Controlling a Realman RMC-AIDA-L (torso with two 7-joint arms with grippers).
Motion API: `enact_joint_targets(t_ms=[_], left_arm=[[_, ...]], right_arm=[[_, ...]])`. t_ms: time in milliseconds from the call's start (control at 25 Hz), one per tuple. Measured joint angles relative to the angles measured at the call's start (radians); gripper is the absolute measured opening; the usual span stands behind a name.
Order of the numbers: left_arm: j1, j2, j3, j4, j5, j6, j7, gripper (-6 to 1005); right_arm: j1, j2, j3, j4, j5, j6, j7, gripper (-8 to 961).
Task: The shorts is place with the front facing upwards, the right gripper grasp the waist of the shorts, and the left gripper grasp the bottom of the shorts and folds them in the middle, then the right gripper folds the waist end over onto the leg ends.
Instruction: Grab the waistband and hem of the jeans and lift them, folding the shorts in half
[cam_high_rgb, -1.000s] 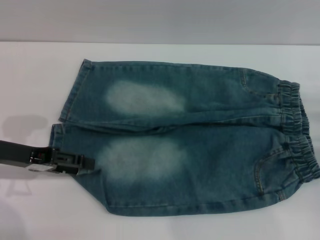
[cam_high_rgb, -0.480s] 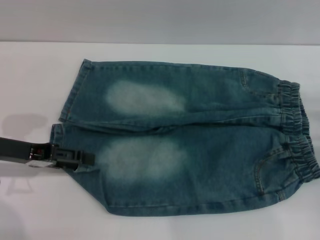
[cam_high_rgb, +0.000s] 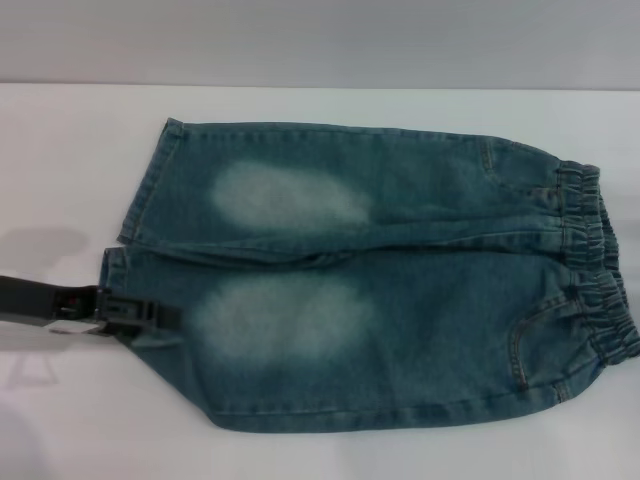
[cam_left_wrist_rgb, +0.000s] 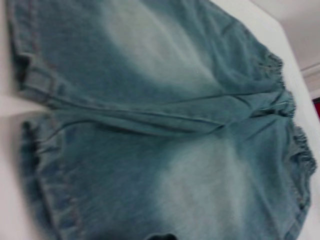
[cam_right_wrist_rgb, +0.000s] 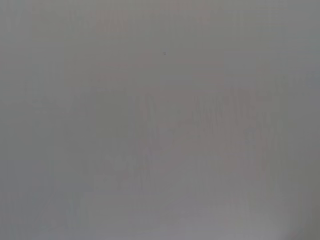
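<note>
white table (cam_high_rgb: 60, 160) under a grey wall | one shorts (cam_high_rgb: 400, 300) flat, front up, waist (cam_high_rgb: 595, 265) to the right, two leg ends (cam_high_rgb: 130, 250) to the left, two pale patches | one left gripper (cam_high_rgb: 150, 318) at nearer leg end, grip unclear | right gripper unseen

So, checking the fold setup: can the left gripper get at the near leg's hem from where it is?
Probably yes: the left gripper is already at the near leg's hem on the shorts, nothing between them.
</note>
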Motion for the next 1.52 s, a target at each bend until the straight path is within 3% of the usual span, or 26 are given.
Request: enact_joint_targets(t_ms=[280,1520], left_arm=[[0.008,0.02,0.001,0.0,0.044,-0.016,-0.017,831],[0.036,0.033,0.03,0.0,0.061,0.062,-0.021,830]], right_arm=[[0.0,0.0,0.0,0.004,0.0,0.0,0.001,749],[0.013,0.0,0.0,0.011,0.0,0.0,0.007,749]])
